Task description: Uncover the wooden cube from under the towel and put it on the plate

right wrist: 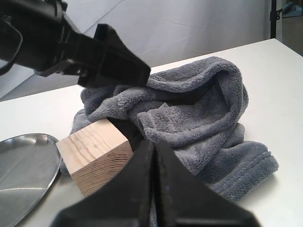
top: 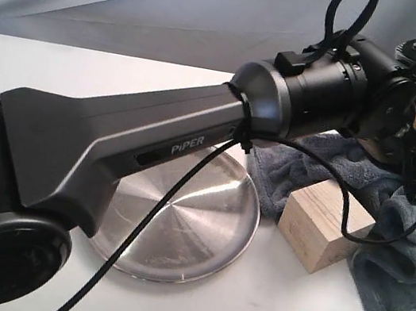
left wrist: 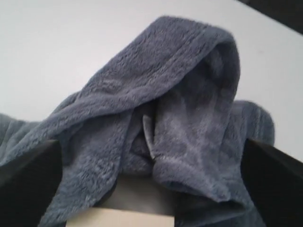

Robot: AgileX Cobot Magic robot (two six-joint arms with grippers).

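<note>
The wooden cube (top: 323,223) stands bare on the table between the steel plate (top: 194,234) and the bunched grey-blue towel (top: 407,263); a fold of towel touches its far side. In the left wrist view my left gripper (left wrist: 151,156) is open, its dark fingers (left wrist: 28,184) wide apart on either side of the towel heap (left wrist: 175,109), with the cube's top (left wrist: 118,220) just below. My right gripper (right wrist: 154,151) is shut and empty, raised in front of the cube (right wrist: 97,151) and the towel (right wrist: 203,113). It does not show in the exterior view.
The left arm (top: 153,146) stretches across the exterior view over the plate, with a black cable (top: 158,211) hanging from it. In the right wrist view the left gripper's black fingers (right wrist: 120,64) hover over the towel, and the plate (right wrist: 21,165) lies beside the cube.
</note>
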